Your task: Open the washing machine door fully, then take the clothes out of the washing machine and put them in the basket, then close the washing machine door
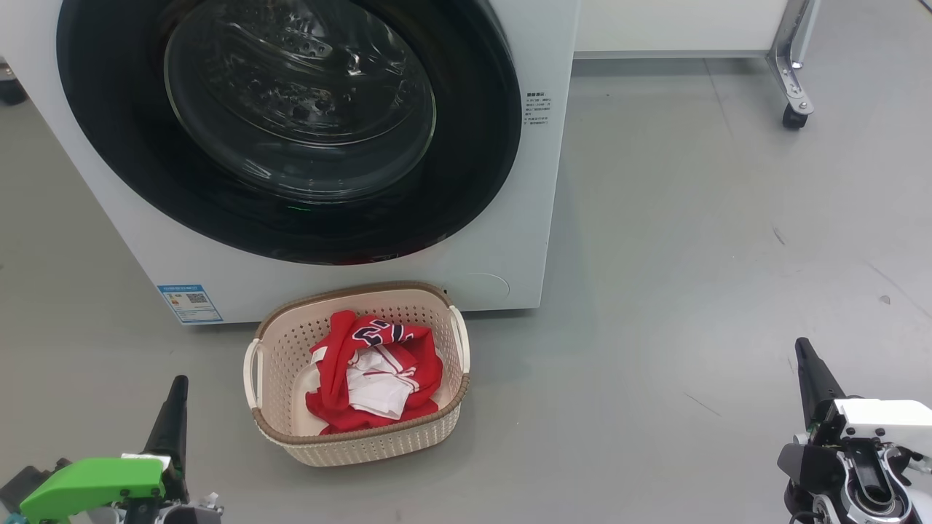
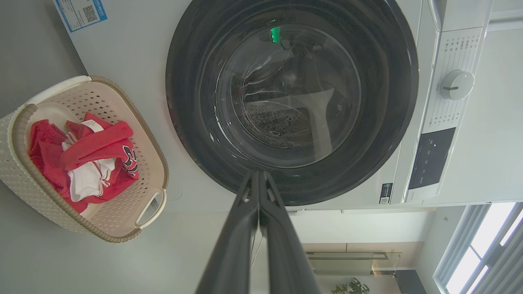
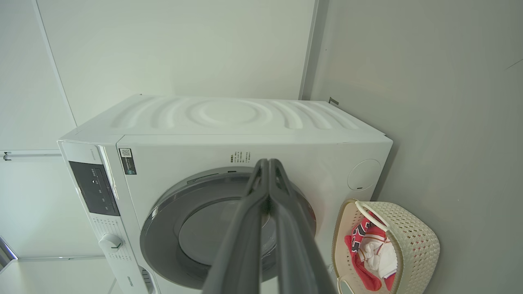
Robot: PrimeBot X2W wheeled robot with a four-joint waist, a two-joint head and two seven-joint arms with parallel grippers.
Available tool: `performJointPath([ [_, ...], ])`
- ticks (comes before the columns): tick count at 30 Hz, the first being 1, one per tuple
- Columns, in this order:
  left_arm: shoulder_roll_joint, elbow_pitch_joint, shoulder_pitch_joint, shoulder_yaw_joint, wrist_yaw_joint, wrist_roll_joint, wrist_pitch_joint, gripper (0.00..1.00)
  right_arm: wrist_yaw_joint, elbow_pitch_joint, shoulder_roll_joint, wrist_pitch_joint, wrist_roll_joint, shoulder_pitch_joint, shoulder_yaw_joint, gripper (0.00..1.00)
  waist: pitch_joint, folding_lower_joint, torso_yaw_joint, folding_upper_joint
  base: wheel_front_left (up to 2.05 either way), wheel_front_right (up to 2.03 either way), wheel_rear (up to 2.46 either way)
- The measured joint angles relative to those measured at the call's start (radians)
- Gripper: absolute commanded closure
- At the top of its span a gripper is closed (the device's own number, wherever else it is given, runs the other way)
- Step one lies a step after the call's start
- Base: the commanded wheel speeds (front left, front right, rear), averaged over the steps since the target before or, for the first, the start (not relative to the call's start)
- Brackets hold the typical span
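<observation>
As you are looking down from the head view, you are finding the following items in place.

- **Washing machine** (image 1: 524, 240): a white front-loader that is standing on the grey floor (image 1: 692, 291). Its blue label sticker (image 1: 189, 303) is showing at the lower left corner of the front panel. A round white dial (image 2: 457, 84) is sitting beside the dark control panel.
- **Washing machine door** (image 1: 291, 124): a wide glossy black ring around a bulging clear glass bowl. It is sitting shut, flush against the machine's front, and the perforated steel drum is showing through the glass.
- **Basket** (image 1: 364, 444): cream plastic with perforated sides, a brown woven-look rim and two white side handles. It is standing upright on the floor just in front of the machine, below the door's lower edge. You cannot tell whether it is touching the machine.
- **Clothes** (image 1: 378, 371): bright red garments, one a jersey with white panels and dark navy lettering. They are lying bunched together inside the basket, below its rim.
- **Left pincer** (image 1: 178, 386): it is hovering over the floor at the lower left, near the basket's left side but apart from it. Its two long dark fingers are pressing together and gripping nothing.
- **Right pincer** (image 1: 802, 348): it is hovering at the lower right, well apart from the basket. Its fingers are closing flat on each other and carrying nothing.
- **Caster wheel** (image 1: 794, 116): it is resting on the floor under a metal frame leg, at the upper right, well apart from the machine.
</observation>
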Motion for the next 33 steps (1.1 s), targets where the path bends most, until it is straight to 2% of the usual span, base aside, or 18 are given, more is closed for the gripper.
performJointPath([
  [33, 0.000, 0.001, -0.001, 0.004, -0.001, 0.000, 0.001, 1.00, 0.000, 0.004, 0.002, 0.003, 0.000, -0.001, -0.003, 1.00, 0.000, 0.0000, 0.000, 0.0000, 0.00, 0.00, 0.00],
])
